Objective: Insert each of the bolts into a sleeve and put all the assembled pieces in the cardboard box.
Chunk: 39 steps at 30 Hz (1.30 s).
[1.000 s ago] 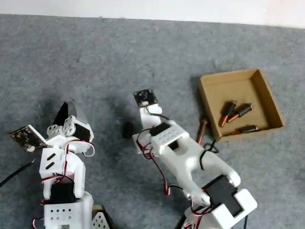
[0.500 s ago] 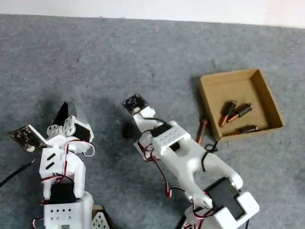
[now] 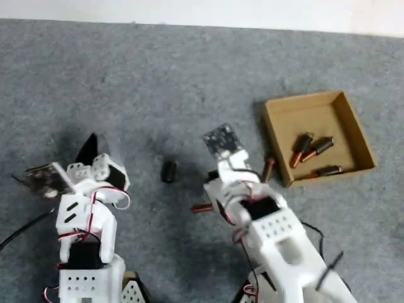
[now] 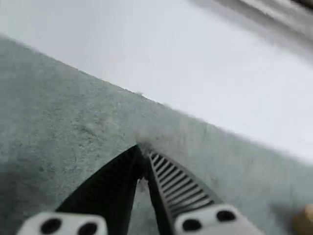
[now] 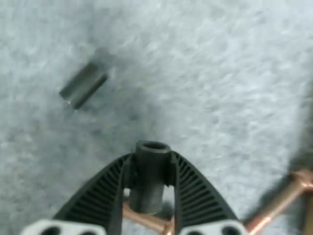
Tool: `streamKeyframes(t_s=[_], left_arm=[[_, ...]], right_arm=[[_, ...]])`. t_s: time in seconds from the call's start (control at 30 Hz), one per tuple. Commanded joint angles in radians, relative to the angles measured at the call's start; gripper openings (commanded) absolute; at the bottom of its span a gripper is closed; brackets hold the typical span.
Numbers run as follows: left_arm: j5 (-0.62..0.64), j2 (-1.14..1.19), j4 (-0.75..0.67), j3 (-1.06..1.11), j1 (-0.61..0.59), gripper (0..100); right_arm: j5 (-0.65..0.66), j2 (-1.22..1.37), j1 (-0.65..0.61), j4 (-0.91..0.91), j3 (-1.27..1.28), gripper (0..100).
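Held sleeve (image 5: 148, 174): dark tube, upright between the jaws of the right gripper (image 5: 150, 157), open end up just past the tips; jaws clamped on both its sides

Copper bolt (image 5: 146, 220) lies crosswise near the jaw bases, at the sleeve's lower end; cannot tell if the two touch. In the high view one end of it sticks out from under the right arm

Second bolt (image 5: 279, 200) off to one side of the right jaws, on the carpet (image 3: 126, 76), just beside the left wall of the cardboard box (image 3: 315, 118)

Loose sleeve (image 5: 83, 84) lies on its side ahead of the right jaws, well apart from them, in the gap between the two arms

Box holds three assembled pieces (image 3: 302, 148), two close together, one along the near wall

Left gripper (image 4: 143, 164): jaws closed on nothing, tips meeting, raised off the carpet and pointing away from the sleeves and bolts, toward the carpet's far edge and a pale wall
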Motion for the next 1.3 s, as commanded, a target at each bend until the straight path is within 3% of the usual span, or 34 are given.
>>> streamKeyframes(t_s=[0.0, 0.2, 0.4, 0.53, 0.67, 0.97, 1.03, 1.17, 1.27], left_arm=[[-0.253, -0.004, 0.089, 0.008, 0.107, 1], [-0.582, -0.002, 0.364, -0.099, 0.174, 1], [-0.598, 0.001, 0.408, -0.122, 0.182, 1], [-0.687, 0.065, 0.410, -0.143, 0.278, 1], [-0.736, 0.338, 0.405, -0.262, 0.389, 1], [-0.887, 1.208, 0.416, -0.705, 0.607, 1], [-0.933, 1.314, 0.476, -0.796, 0.638, 3], [-1.112, 1.449, 0.612, -0.926, 0.693, 20], [-1.171, 1.508, 0.624, -0.957, 0.707, 21]], right_arm=[[0.009, -0.209, 0.059, -0.042, 0.059, 0.5], [0.014, -0.527, 0.119, -0.068, 0.246, 0.5], [0.014, -0.792, 0.183, 0.062, 0.352, 0.5], [0.009, -0.955, 0.209, 0.188, 0.366, 0.5], [0.008, -0.995, 0.246, 0.257, 0.378, 0.5], [0.006, -0.995, 0.325, 0.236, 0.389, 0.5], [0.006, -0.995, 0.366, 0.213, 0.389, 0.5], [-0.083, -0.995, 0.453, 0.182, 0.384, 0.5], [-0.100, -0.995, 0.506, 0.182, 0.381, 0.5]])
